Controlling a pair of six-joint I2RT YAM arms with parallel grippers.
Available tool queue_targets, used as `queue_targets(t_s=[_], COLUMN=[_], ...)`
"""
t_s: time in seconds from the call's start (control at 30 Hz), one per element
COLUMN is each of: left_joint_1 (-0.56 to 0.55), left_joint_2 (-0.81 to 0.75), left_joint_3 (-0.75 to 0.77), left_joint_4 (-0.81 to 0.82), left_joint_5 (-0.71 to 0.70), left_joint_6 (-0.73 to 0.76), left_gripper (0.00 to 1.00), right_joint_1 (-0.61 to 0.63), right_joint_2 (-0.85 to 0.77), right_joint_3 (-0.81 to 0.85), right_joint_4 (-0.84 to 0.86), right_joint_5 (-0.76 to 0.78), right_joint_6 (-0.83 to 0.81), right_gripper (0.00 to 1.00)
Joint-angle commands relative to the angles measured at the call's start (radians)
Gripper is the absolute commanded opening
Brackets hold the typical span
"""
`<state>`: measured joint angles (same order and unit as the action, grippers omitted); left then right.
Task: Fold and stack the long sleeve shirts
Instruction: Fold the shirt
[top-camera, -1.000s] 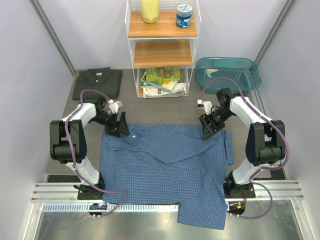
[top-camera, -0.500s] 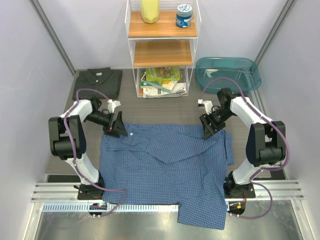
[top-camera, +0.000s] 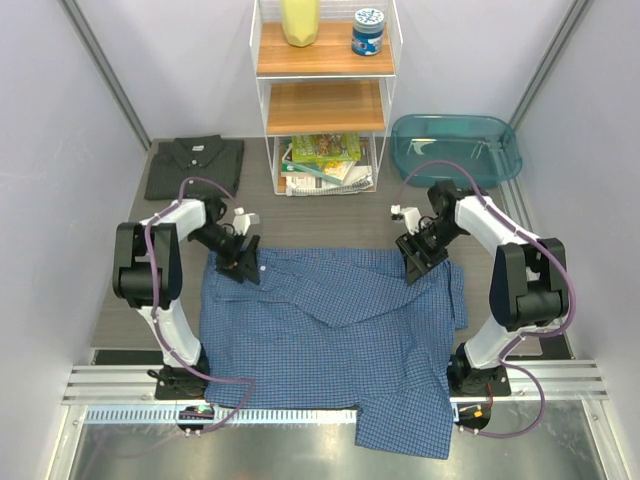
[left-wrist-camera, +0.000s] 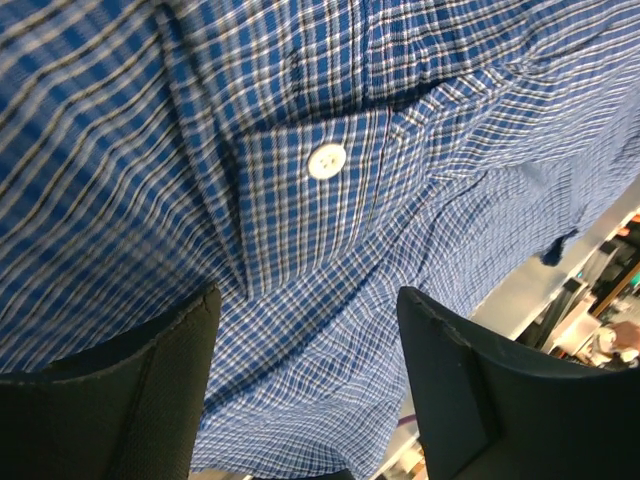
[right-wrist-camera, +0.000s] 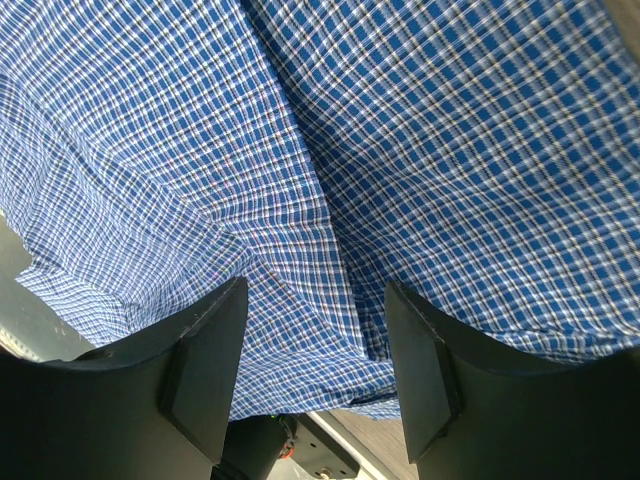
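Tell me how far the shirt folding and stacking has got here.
Done: the plain dark charcoal grey collared shirt lies folded at the far left of the table. In hand: the blue fine-check button-up shirt lies spread out, one part hanging over the near edge; the left gripper and right gripper are open at its far edge. Left: folding the blue shirt and stacking the two.

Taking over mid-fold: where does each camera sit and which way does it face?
Top external: above and behind the arm bases, looking down on both arms, the blue fine-check cloth shirt, the folded charcoal shirt.
Left wrist: on the left arm, facing the shirt's white button past the open left gripper.
Right wrist: on the right arm, facing check cloth past the open right gripper.
All share the blue shirt.
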<state>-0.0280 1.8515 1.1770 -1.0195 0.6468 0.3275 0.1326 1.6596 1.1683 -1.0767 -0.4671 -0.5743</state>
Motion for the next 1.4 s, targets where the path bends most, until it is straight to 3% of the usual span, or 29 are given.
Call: queue_targets(t_s=[0.0,0.13,0.17,0.2,0.33,0.47,0.7,0.83,1.07,1.23,1.27,1.3,1.33,1.37], left_joint_1=[-0.035,-0.038,-0.039,-0.038,-0.039,-0.039,-0.020,-0.004,-0.004,-0.004,-0.004,-0.003,-0.001,0.003], left_joint_2=[0.020,0.032,0.023,0.018,-0.021,-0.055,-0.074,-0.103,-0.070,-0.066,-0.066,-0.066,-0.064,-0.064], left_joint_3=[0.007,0.021,0.023,0.023,0.027,0.035,0.072,0.072,0.105,0.029,0.015,-0.011,-0.017,-0.020], left_joint_4=[0.044,0.032,0.029,0.026,-0.008,-0.101,-0.301,-0.318,-0.331,-0.236,-0.190,-0.167,-0.157,-0.157], left_joint_5=[-0.041,-0.023,-0.019,-0.018,-0.030,-0.053,-0.024,-0.055,-0.102,-0.179,-0.197,-0.223,-0.226,-0.219], left_joint_6=[-0.028,-0.042,-0.045,-0.045,-0.042,-0.047,0.022,0.018,-0.001,-0.018,-0.028,-0.036,-0.038,-0.035], left_gripper=[0.70,0.55,0.44,0.40,0.26,0.00,0.00,0.00,0.00,0.01,0.05,0.10,0.17,0.31], right_joint_1=[0.013,0.021,0.022,0.022,0.032,0.041,0.047,0.053,0.058,0.067,0.073,0.078,0.079,0.078], right_joint_2=[0.009,0.012,0.014,0.012,0.012,0.012,0.005,-0.007,-0.018,-0.018,-0.015,-0.012,-0.011,-0.012], right_joint_3=[-0.013,-0.022,-0.025,-0.032,-0.048,-0.055,-0.068,-0.088,-0.094,-0.093,-0.085,-0.076,-0.061,-0.044], right_joint_4=[0.011,0.017,0.020,0.021,0.038,0.060,0.081,0.107,0.110,0.113,0.110,0.101,0.083,0.031], right_joint_5=[0.010,0.015,0.016,0.019,0.042,0.074,0.130,0.174,0.206,0.222,0.220,0.213,0.188,0.148], right_joint_6=[-0.010,-0.010,-0.010,-0.012,-0.010,-0.007,-0.006,-0.004,-0.016,-0.018,-0.015,-0.009,0.001,0.004], right_gripper=[0.62,0.62,0.62,0.62,0.61,0.57,0.45,0.36,0.01,0.01,0.03,0.08,0.19,0.29])
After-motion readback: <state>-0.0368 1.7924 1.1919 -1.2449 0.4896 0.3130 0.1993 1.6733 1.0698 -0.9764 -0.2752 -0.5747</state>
